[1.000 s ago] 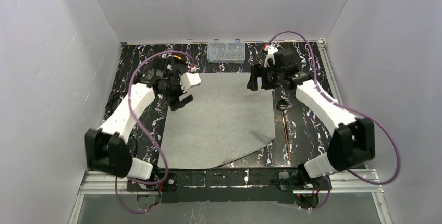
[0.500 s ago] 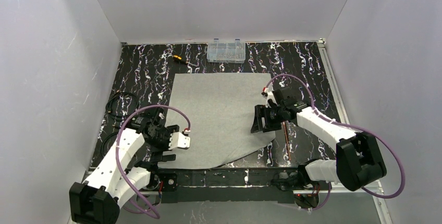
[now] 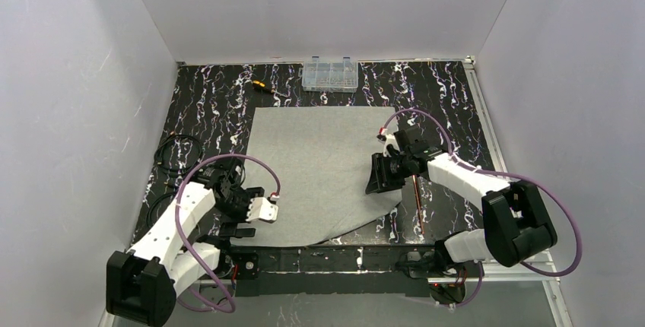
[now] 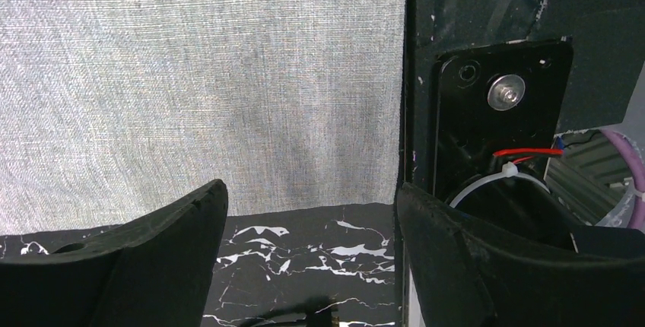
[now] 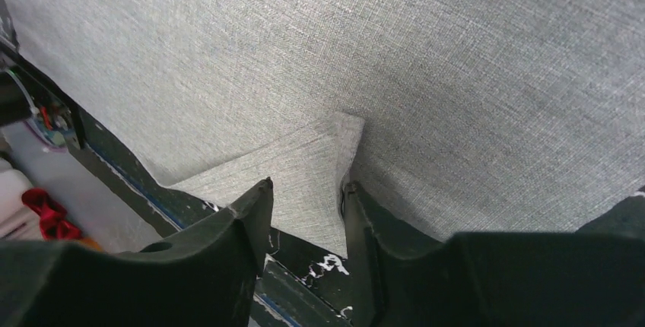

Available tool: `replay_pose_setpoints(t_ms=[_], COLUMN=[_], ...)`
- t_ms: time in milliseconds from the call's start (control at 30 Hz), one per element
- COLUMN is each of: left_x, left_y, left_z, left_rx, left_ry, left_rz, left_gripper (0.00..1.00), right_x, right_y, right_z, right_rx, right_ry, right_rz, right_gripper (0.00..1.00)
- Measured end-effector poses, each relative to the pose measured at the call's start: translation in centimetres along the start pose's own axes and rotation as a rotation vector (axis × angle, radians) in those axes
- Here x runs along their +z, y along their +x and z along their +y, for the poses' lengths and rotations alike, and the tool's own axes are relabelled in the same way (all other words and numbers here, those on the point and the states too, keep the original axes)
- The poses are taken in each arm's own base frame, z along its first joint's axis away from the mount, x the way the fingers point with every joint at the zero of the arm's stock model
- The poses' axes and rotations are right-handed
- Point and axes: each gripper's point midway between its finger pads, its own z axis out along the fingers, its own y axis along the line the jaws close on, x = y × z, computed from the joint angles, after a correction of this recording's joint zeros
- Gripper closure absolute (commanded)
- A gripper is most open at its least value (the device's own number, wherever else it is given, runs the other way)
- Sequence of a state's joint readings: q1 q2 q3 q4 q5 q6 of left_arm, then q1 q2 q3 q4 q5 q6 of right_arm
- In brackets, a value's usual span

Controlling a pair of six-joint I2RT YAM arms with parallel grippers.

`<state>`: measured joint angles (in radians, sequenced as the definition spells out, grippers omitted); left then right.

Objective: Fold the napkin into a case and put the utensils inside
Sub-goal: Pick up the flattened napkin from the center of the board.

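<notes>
The napkin [image 3: 312, 167] lies flat on the table, a large light-grey square with its near right corner folded over [image 3: 374, 207]. My right gripper [image 3: 376, 176] hovers low over that corner. In the right wrist view the folded flap [image 5: 300, 156] runs between the fingers of the right gripper [image 5: 306, 190], which stand narrowly open with a gap still showing. My left gripper [image 3: 237, 230] is wide open at the napkin's near left corner. In the left wrist view the cloth edge [image 4: 304, 204] lies just ahead of the left gripper [image 4: 312, 194]. A thin copper utensil [image 3: 417, 204] lies right of the napkin, partly under the right arm.
A clear compartment box [image 3: 329, 74] and a small orange-handled screwdriver [image 3: 261, 85] sit along the far edge. A black cable coil [image 3: 173, 152] lies left of the napkin. The metal rail [image 3: 327, 260] and arm bases line the near edge; a black mounting plate [image 4: 498, 106] is beside the left gripper.
Both arms have come from the napkin's far corners to its near corners. The right jaws have narrowed around the folded flap. The left jaws stay wide.
</notes>
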<state>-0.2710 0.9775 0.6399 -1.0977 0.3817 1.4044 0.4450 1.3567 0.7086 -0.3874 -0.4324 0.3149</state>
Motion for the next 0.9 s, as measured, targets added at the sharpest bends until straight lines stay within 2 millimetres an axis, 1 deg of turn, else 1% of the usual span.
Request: replay_pose_setpoints(t_ms=[67, 167, 233, 300, 400, 467, 500, 600, 667, 733, 800, 833, 900], left_x=[0.1, 0.4, 0.5, 0.7, 0.8, 0.6, 0.4, -0.6, -1.3, -2.2, -2.7, -2.8, -2.9], left_y=[0.1, 0.3, 0.3, 0.3, 0.1, -0.3, -0.6, -1.8, -2.8, -4.1, -5.1, -5.5, -6.2], left_z=[-0.1, -0.3, -0.3, -0.3, 0.1, 0.7, 1.1, 2.5, 3.4, 4.5, 5.0, 5.1, 5.1], left_rx=[0.023, 0.073, 0.098, 0.103, 0.089, 0.084, 0.082, 0.072, 0.061, 0.05, 0.034, 0.027, 0.004], left_ry=[0.015, 0.032, 0.042, 0.057, 0.087, 0.087, 0.081, 0.06, 0.048, 0.035, 0.037, 0.041, 0.059], left_rz=[0.002, 0.004, 0.004, 0.003, -0.004, -0.016, -0.023, -0.056, -0.084, -0.126, -0.165, -0.18, -0.214], left_gripper=[0.22, 0.23, 0.24, 0.25, 0.26, 0.26, 0.26, 0.26, 0.26, 0.26, 0.26, 0.25, 0.25], right_x=[0.1, 0.2, 0.3, 0.4, 0.3, -0.1, -0.4, -2.4, -4.4, -6.5, -8.2, -8.7, -9.2], right_y=[0.0, 0.2, 0.2, 0.4, 0.4, -0.3, -1.1, -5.6, -9.1, -12.0, -14.5, -15.5, -16.8], right_z=[0.0, 0.2, 0.3, 0.3, 0.5, 0.9, 1.4, 3.9, 5.9, 7.2, 7.6, 7.4, 6.8], right_rx=[-0.001, 0.006, 0.008, 0.014, 0.015, 0.008, -0.003, -0.083, -0.146, -0.19, -0.207, -0.205, -0.193], right_ry=[-0.005, -0.015, -0.023, -0.028, -0.034, -0.037, -0.041, -0.077, -0.107, -0.127, -0.131, -0.124, -0.111], right_rz=[0.003, 0.012, 0.018, 0.029, 0.034, 0.024, 0.008, -0.114, -0.231, -0.338, -0.43, -0.466, -0.508], right_gripper=[0.7, 0.79, 0.9, 0.99, 0.99, 0.99, 0.99, 0.99, 0.99, 0.99, 0.99, 0.99, 0.99])
